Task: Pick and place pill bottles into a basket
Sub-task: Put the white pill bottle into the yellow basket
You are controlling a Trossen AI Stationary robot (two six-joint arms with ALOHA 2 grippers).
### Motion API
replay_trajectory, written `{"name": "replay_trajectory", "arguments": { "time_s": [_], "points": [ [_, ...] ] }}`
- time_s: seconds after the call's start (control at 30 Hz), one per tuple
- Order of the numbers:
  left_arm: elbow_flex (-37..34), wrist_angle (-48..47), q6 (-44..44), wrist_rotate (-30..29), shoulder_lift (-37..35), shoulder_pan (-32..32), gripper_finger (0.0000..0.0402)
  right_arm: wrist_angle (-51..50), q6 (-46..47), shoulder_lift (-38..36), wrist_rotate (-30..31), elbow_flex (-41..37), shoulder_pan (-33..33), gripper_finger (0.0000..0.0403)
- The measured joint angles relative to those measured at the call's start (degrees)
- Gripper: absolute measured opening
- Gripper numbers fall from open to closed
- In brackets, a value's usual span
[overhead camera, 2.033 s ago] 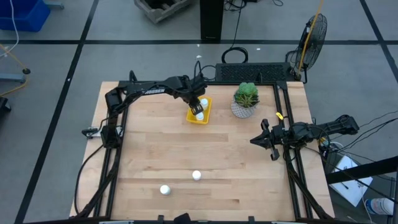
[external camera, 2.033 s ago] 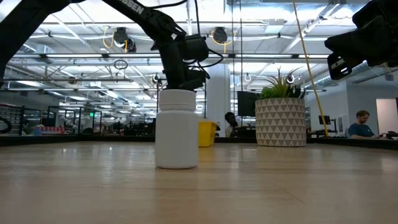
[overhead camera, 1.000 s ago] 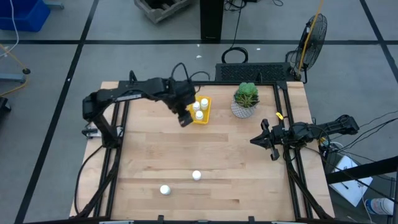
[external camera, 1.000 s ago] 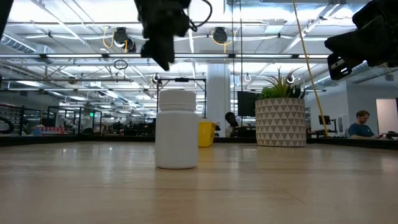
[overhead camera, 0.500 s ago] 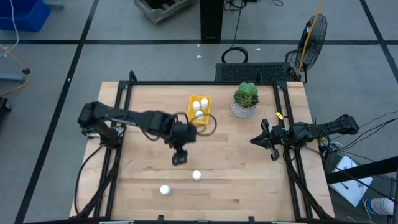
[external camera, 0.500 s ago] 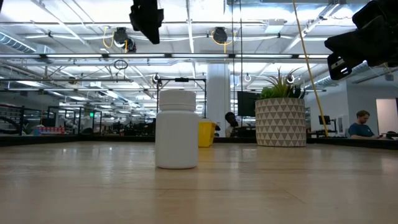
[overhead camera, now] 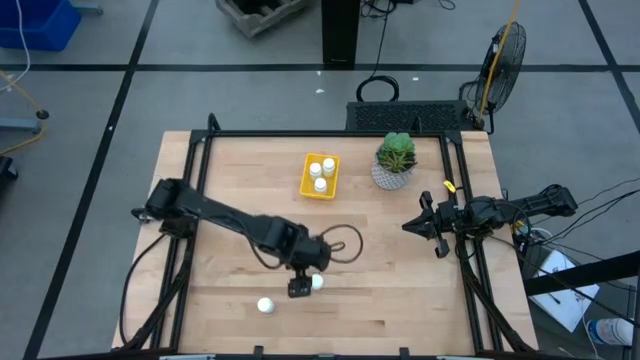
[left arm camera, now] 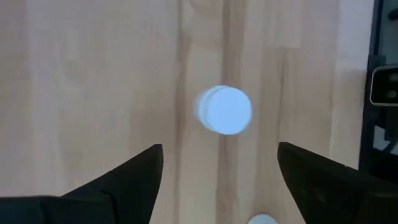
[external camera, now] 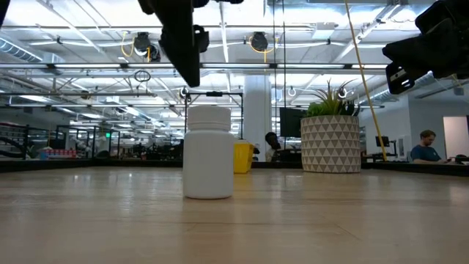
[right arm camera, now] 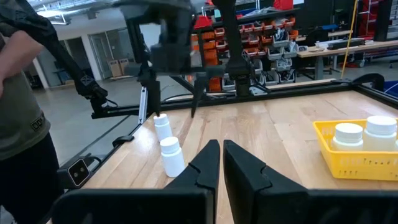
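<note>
Two white pill bottles stand upright on the table near its front, one (overhead camera: 316, 282) to the right of the other (overhead camera: 265, 305). My left gripper (overhead camera: 299, 289) hangs open above the table, pointing down, right beside the right-hand bottle. In the left wrist view (left arm camera: 219, 148) that bottle's cap (left arm camera: 224, 110) shows just ahead of the spread fingers. The yellow basket (overhead camera: 305, 190) at the back holds three more bottles (overhead camera: 319, 175). My right gripper (overhead camera: 414, 226) waits shut at the table's right edge. One bottle (external camera: 209, 152) stands large in the low view.
A white patterned pot with a green plant (overhead camera: 395, 160) stands right of the basket. Black frame rails (overhead camera: 200, 180) run along the table's sides. A person (right arm camera: 18, 99) stands beyond the table's front edge. Bare wood lies between the basket and the loose bottles.
My left gripper has gone from beside the yellow basket toward the table's near edge, ending beside the right-hand loose bottle. The bottles and the basket have stayed where they were.
</note>
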Motion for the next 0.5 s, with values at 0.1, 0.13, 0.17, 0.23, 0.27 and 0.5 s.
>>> {"name": "replay_trajectory", "arguments": {
  "time_s": [0.1, 0.13, 0.17, 0.23, 0.27, 0.5],
  "points": [
    [0.0, 1.58, -0.06, 0.02, 0.98, -1.04, 0.0329, -0.04, 0.0, 0.0, 0.02, 0.0, -0.02, 0.0016],
    [0.0, 2.3, 0.16, -0.09, 1.14, -1.31, 0.033, -0.04, 0.01, 0.0, 0.02, 0.0, 0.0, 0.0016],
    [0.0, 2.66, 0.41, -0.49, 1.23, -1.49, 0.0332, -0.04, 0.0, 0.0, 0.02, 0.0, -0.02, 0.0016],
    [0.0, 4.25, 0.4, -1.28, 1.48, -1.68, 0.0333, -0.04, 0.0, 0.02, 0.02, 0.0, -0.02, 0.0016],
    [0.0, 5.62, 0.29, -1.41, 1.52, -1.67, 0.0333, 0.08, 0.0, 0.02, 0.02, 0.0, -0.02, 0.0016],
    [-0.02, 7.87, 0.62, -1.34, 3.35, -1.61, 0.0333, -0.07, 0.02, 0.02, 0.02, 0.02, 0.0, 0.0016]
  ]
}}
